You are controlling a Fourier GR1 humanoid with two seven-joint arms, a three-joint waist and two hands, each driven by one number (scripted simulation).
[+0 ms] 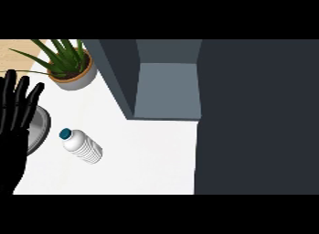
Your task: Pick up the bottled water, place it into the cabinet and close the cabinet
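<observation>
The bottled water [82,146] stands upright on the white worktop [148,160], untouched, so the task looks to be at its very start: the pick-up is not yet done, and placing and closing are both ahead. Taking the bottle as the landmark, the open cabinet [167,91] stands up and to the right of it, with its dark door [263,119] swung out further right and running down the whole side of the view. A potted plant [71,66] sits above the bottle, near the cabinet's left wall, and the rim of a metal bowl or sink [41,128] shows just left of it. The left robot hand [10,119] is also left of the bottle, at the view's edge, fingers straight and spread, holding nothing; it seems to be resting. The right robot hand does not show at all. The bottle's long axis runs upright, its teal cap [65,133] on top, its base on the worktop. The next move probably calls for a hand to come beside the bottle and close across its ribbed body, square to that axis.
</observation>
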